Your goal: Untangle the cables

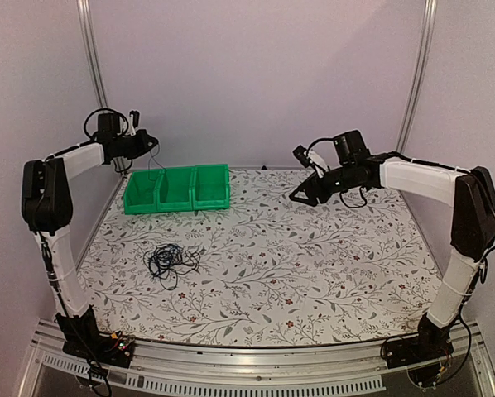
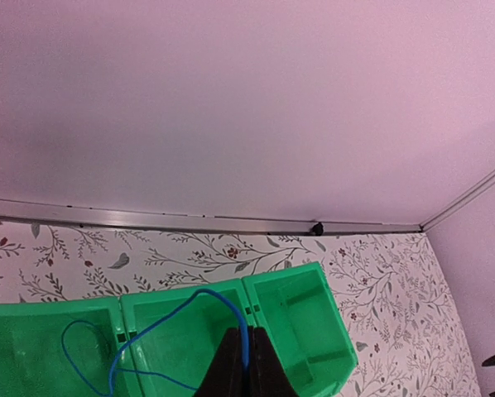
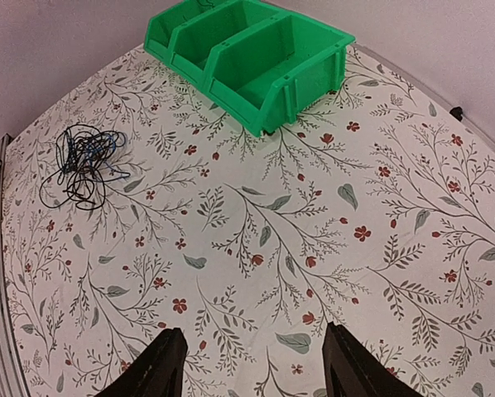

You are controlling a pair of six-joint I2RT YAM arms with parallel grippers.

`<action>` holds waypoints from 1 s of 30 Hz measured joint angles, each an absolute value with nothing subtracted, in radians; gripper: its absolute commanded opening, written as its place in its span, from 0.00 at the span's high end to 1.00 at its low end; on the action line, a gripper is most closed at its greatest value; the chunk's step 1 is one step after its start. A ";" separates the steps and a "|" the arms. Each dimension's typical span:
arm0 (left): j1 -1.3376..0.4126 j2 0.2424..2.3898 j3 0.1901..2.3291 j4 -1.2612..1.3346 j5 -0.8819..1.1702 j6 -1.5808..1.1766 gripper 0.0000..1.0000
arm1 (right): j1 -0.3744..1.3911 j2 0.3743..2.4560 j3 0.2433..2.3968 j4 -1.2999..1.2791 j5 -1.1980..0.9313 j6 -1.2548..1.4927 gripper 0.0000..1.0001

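The cables (image 1: 171, 260) lie as a wiry black and blue bundle on the floral table, left of centre; the bundle also shows in the right wrist view (image 3: 86, 161). My left gripper (image 1: 146, 141) hangs high above the green bin (image 1: 177, 188). In the left wrist view the left gripper (image 2: 246, 331) is shut on one thin blue cable (image 2: 201, 291), which loops down into the bin's left and middle compartments (image 2: 297, 306). My right gripper (image 1: 301, 197) is open and empty above the table's back right; in its own view (image 3: 252, 343) only tablecloth shows between its fingers.
The green bin (image 3: 247, 50) has three compartments and stands at the back left near the wall. A metal rail (image 2: 189, 222) runs along the table's far edge. The floral cloth (image 1: 314, 273) covers the table.
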State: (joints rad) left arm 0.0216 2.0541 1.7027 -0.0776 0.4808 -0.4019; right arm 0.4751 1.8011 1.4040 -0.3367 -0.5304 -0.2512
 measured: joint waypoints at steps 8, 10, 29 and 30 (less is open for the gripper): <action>0.043 2.061 1.656 -0.063 0.458 -0.405 1.00 | 0.487 1.796 1.384 -0.337 -0.518 -0.267 0.39; 0.054 2.062 1.631 -0.064 0.451 -0.405 1.00 | 0.488 1.792 1.379 -0.337 -0.513 -0.272 0.39; 0.081 2.152 1.588 -0.176 0.236 -0.332 1.00 | 0.514 1.788 1.377 -0.337 -0.502 -0.301 0.39; 0.081 2.155 1.588 -0.181 0.231 -0.329 1.00 | 0.515 1.788 1.377 -0.337 -0.501 -0.303 0.38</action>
State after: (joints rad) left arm 0.0811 2.1551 1.5879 -0.1814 0.2314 -0.3290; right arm 0.5152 1.7878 1.3766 -0.3370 -0.5014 -0.3035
